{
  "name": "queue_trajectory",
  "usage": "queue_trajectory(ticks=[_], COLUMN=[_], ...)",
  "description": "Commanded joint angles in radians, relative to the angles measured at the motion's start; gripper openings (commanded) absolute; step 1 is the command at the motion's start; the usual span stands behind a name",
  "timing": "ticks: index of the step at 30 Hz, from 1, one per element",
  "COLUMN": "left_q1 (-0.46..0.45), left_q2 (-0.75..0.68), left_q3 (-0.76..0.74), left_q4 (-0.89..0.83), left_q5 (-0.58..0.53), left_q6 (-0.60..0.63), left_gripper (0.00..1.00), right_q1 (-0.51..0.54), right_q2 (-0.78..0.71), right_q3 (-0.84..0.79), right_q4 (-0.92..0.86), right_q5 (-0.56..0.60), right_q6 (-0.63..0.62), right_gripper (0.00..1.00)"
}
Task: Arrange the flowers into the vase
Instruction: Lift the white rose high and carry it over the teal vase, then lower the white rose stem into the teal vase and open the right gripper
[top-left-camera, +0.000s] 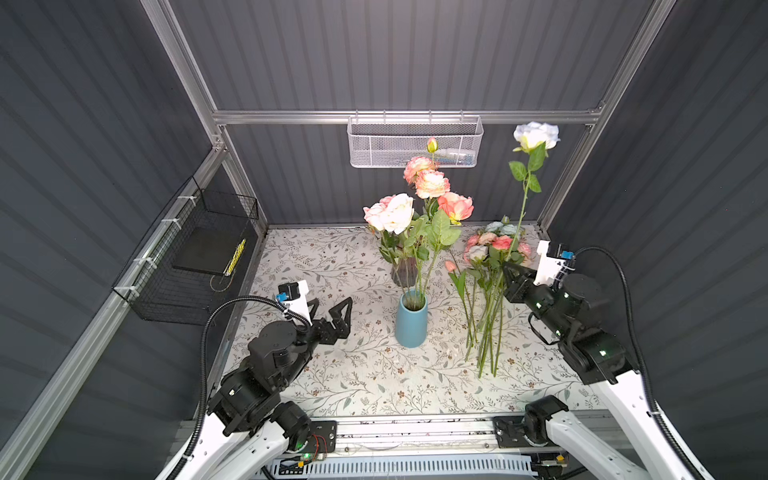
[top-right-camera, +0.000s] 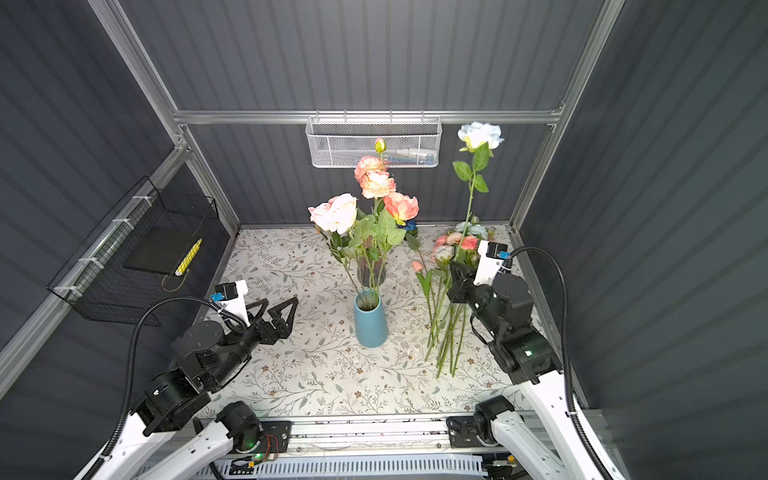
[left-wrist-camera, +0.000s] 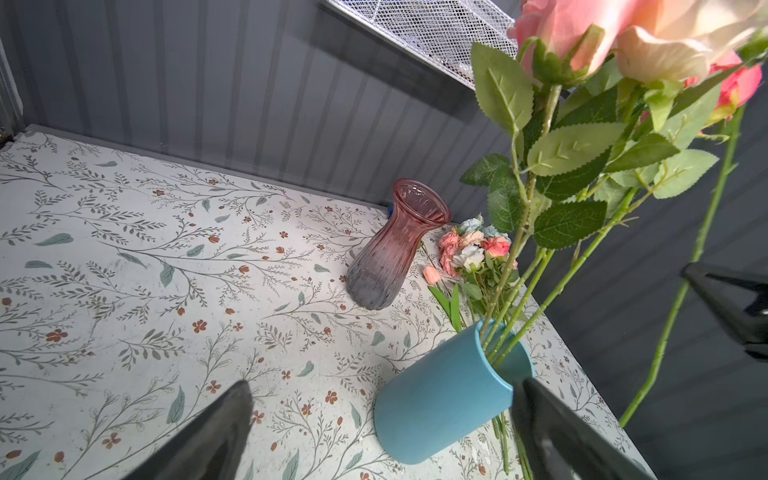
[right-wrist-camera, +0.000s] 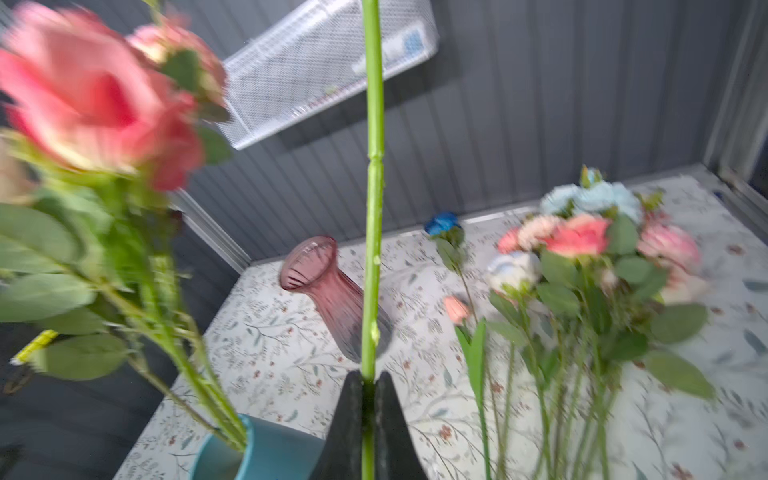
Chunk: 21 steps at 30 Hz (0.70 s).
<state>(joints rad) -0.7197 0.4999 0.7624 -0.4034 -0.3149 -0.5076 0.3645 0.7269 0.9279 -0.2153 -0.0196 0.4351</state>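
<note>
A blue vase (top-left-camera: 410, 320) (top-right-camera: 370, 320) stands mid-table and holds several flowers (top-left-camera: 415, 199) (top-right-camera: 374, 195) with pink, peach and cream heads. My right gripper (top-left-camera: 508, 268) (top-right-camera: 455, 270) (right-wrist-camera: 368, 380) is shut on the green stem (right-wrist-camera: 374, 208) of an upright rose with a pale blue-white head (top-left-camera: 536, 135), to the right of the vase. More flowers (top-left-camera: 490, 266) (right-wrist-camera: 590, 249) lie in a pile on the table below that gripper. Left of the vase, my left gripper (top-left-camera: 332, 309) (left-wrist-camera: 384, 384) hangs open and empty, with the vase (left-wrist-camera: 444, 395) just ahead of it.
An empty pink glass vase (top-left-camera: 405, 272) (left-wrist-camera: 390, 253) stands right behind the blue one. A deep blue rose (right-wrist-camera: 442, 224) lies near the back wall. A white mesh basket (top-left-camera: 415, 141) hangs on the back rail and a black wire basket (top-left-camera: 195, 257) on the left wall.
</note>
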Motion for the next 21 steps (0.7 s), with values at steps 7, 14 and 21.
queue_trajectory(ticks=[7, 14, 21], left_q1=[-0.004, -0.004, -0.004], left_q2=[0.018, 0.024, 0.007], left_q3=[0.05, 0.059, 0.054], left_q4=[0.007, -0.005, -0.012], left_q5=[-0.018, -0.014, -0.005], left_q6=[0.015, 0.01, -0.004], left_gripper=[1.0, 1.0, 1.0], right_q1=[0.4, 0.555, 0.591], right_q2=[0.118, 0.317, 0.445], right_q3=[0.211, 0.228, 0.188], right_q4=[0.375, 0.639, 0.743], right_q5=[0.086, 0.139, 0.238], right_q6=[-0.224, -0.373, -0.467], right_gripper=[0.0, 0.0, 0.0])
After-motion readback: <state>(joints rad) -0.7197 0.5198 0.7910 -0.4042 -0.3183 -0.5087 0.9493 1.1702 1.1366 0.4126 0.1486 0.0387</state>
